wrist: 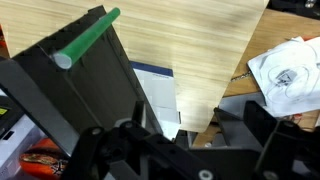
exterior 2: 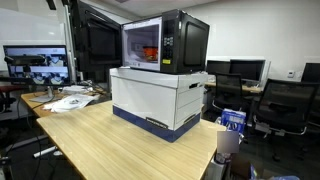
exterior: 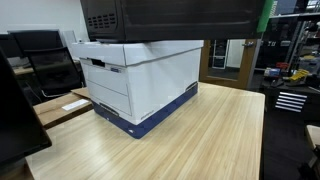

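A black microwave (exterior 2: 185,40) stands on a white cardboard box (exterior 2: 155,100) on a wooden table (exterior 2: 110,145). Its door (exterior 2: 98,45) hangs open and something orange (exterior 2: 148,52) shows in the lit cavity. In the wrist view I look down on the black door (wrist: 70,95) with its green bar handle (wrist: 88,40), the white box (wrist: 155,95) below it and the table (wrist: 200,40). My gripper (wrist: 185,140) is above and beside the door's free edge, open, with nothing between its fingers. The gripper shows in part at the top left of the second exterior view.
The microwave (exterior: 170,18) and box (exterior: 140,80) fill the table's (exterior: 210,140) far side. Papers (exterior 2: 65,100) lie at one table end, and white crumpled material (wrist: 290,70) lies beyond the table edge. Office chairs (exterior: 45,60), monitors (exterior 2: 35,62) and a drawer unit (exterior: 290,100) surround the table.
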`<action>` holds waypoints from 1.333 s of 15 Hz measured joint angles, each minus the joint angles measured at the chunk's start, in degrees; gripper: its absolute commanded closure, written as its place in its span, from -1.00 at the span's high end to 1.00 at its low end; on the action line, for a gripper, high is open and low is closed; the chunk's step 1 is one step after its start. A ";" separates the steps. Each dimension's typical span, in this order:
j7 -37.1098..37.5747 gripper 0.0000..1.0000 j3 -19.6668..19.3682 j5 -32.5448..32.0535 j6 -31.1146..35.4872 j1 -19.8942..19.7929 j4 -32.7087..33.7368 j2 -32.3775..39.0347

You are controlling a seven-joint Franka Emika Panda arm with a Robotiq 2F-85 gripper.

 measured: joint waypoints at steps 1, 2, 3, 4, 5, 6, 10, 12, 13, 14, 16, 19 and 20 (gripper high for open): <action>0.00 1.00 0.04 0.00 1.51 0.01 0.77 0.88; 0.00 1.00 0.04 0.00 3.20 0.01 1.15 1.53; 0.00 1.00 0.03 0.00 4.89 -0.02 1.31 2.07; 0.00 1.00 0.00 0.00 6.52 -0.09 1.33 2.53; 0.04 1.00 -0.02 0.00 8.12 -0.27 1.33 2.92; 0.08 1.00 -0.08 -0.01 9.81 -0.53 1.33 3.27; 1.96 1.00 -0.44 -0.10 16.17 -1.93 1.32 4.19; 3.14 1.00 -0.65 -0.25 18.62 -3.04 1.31 4.55; 3.74 1.00 -0.78 -0.41 19.87 -3.81 1.31 4.80; 4.37 1.00 -0.89 -0.70 20.96 -4.58 1.30 5.03; 5.62 1.00 -1.13 -1.69 22.50 -6.12 1.30 5.61; 7.75 1.00 -1.45 -4.34 24.42 -8.61 1.20 6.78; 9.24 1.00 -1.63 -6.39 25.50 -10.25 1.12 7.78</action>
